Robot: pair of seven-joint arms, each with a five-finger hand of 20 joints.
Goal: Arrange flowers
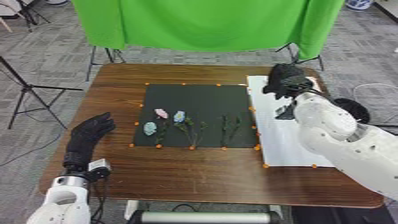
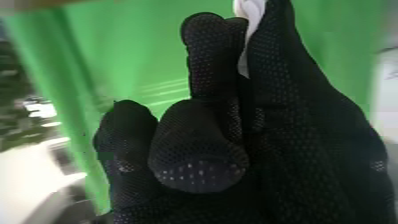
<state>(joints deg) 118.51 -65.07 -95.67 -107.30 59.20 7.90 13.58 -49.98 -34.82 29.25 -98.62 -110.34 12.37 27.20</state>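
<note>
Seeing a pink flower (image 1: 161,113) and two pale blue flowers (image 1: 179,116) lying toward the left edge of the dark surface (image 1: 204,95), with green stems (image 1: 235,129) farther right. Over the white sheet (image 1: 284,145), near its far edge, pinching a slim white thing (image 2: 251,25) between thumb and finger of the right hand (image 1: 285,80), curling others in. Holding the left hand (image 1: 86,136) loosely open by the table's left edge.

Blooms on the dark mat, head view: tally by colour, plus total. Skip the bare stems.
Pink bloom: 1
Light blue blooms: 2
Total: 3
</note>
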